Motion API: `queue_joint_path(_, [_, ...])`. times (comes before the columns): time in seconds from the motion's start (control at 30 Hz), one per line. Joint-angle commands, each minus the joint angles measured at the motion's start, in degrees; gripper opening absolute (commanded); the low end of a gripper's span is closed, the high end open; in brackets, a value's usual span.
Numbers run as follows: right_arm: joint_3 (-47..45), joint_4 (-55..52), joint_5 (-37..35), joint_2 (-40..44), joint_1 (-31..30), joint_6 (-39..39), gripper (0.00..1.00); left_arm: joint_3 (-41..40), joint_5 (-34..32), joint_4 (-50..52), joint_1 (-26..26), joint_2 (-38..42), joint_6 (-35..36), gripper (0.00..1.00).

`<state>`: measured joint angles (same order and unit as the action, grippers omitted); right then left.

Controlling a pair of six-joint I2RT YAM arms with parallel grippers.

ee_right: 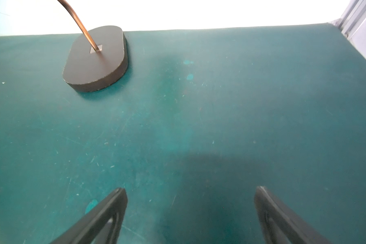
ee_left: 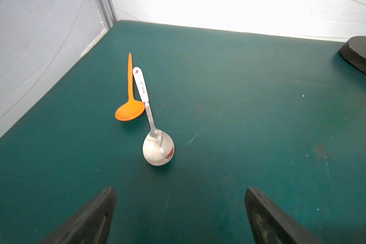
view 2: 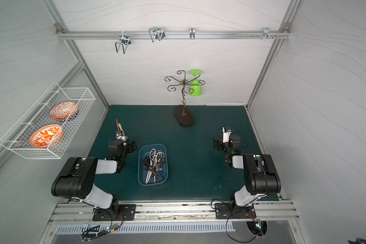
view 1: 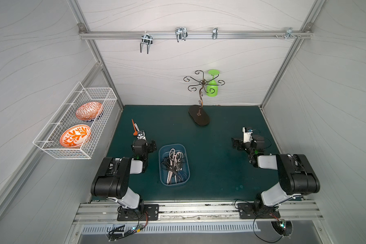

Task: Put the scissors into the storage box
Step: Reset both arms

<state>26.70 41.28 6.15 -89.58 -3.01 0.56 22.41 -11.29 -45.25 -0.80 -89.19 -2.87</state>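
In both top views the two black-and-white arms rise from a rail at the bench's near edge, each folded at the elbow with the forearm reaching toward the back wall. The left pincer [view 1: 152,145] hangs low over the dark green bench [view 1: 216,166] just left of the shallow blue plastic storage box with rounded corners [view 1: 160,162]. The right pincer [view 1: 234,144] is well apart from the box, on its right. The steel-bladed scissors [view 1: 173,163], with black, blue, cream and pale pink handles, lie piled inside the box, handles mostly toward the back. Behind stands a copper curled-wire rack on a dark oval base [view 1: 199,118], with a green plastic goblet [view 1: 212,85] hanging upside down from one arm. A white wire basket [view 1: 99,95] on the left wall holds two orange-and-white patterned bowls [view 1: 75,136], and a metal rail with hooks [view 1: 180,33] crosses the pale back wall. In the left wrist view the left pincer's fingers [ee_left: 101,207] stand wide apart with nothing between them. Ahead on the scuffed bench lie an orange plastic spoon [ee_left: 130,109] and a steel spoon with a white printed handle [ee_left: 158,147], their handles touching. In the right wrist view the right pincer's fingers [ee_right: 114,202] are likewise spread and empty above bare bench, with the rack's base ahead.
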Motion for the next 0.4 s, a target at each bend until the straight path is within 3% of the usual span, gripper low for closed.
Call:
queue_joint_path(0.0, [-0.3,2.3,0.7,-0.3,-0.2,0.7,0.99,1.1,-1.0,-3.7,0.2,0.3,1.0,0.99])
queue_joint_path(0.37, [-0.3,2.1,0.5,-0.5,-0.4,0.8,0.99,1.2,-1.0,-3.6,0.2,0.2,1.0,0.99])
